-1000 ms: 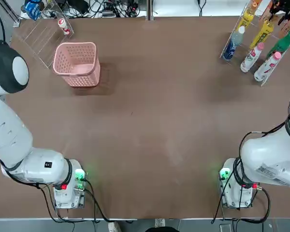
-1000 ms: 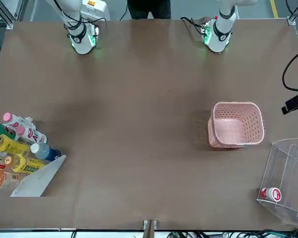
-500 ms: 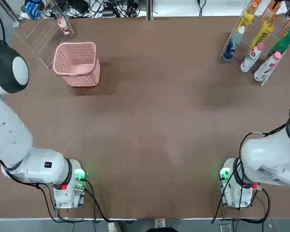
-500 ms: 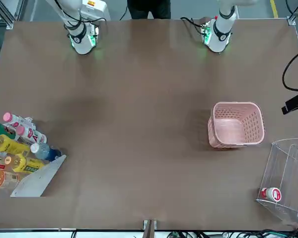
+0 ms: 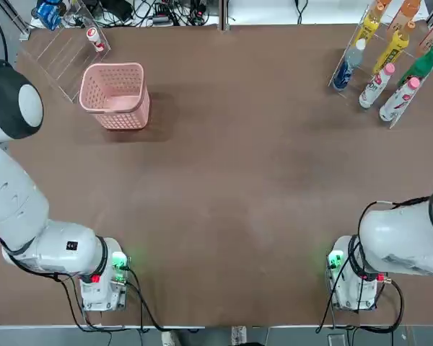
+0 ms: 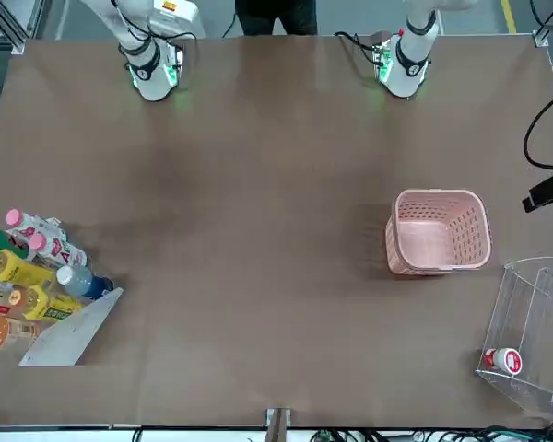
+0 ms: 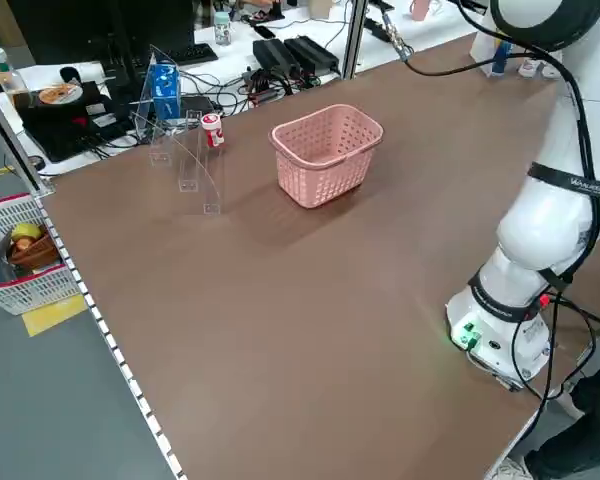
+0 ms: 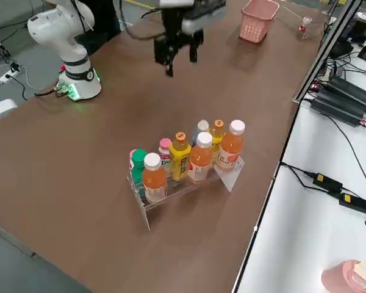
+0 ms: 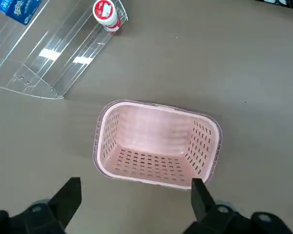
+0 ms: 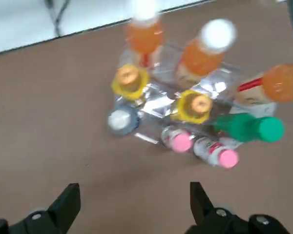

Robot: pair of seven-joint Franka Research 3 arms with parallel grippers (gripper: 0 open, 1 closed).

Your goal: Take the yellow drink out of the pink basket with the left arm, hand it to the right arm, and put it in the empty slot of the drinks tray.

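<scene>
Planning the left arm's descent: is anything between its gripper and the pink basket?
Nothing visible does. The left gripper, open, hangs above the pink basket, whose inside shows empty; the clear rack stands apart beside it. The right gripper hangs near the drinks tray.

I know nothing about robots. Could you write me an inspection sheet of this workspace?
Surface: brown table, bare in the middle.
Job's things: pink basket empty; drinks tray holds bottles, two of them yellow.
Clutter: clear stand with a small red-capped bottle, beside the basket.
Grippers: left gripper open above the basket; right gripper open above the tray; both hold nothing.
Cables: black cables at the arm bases.
Surroundings: side bench with power strips.
</scene>
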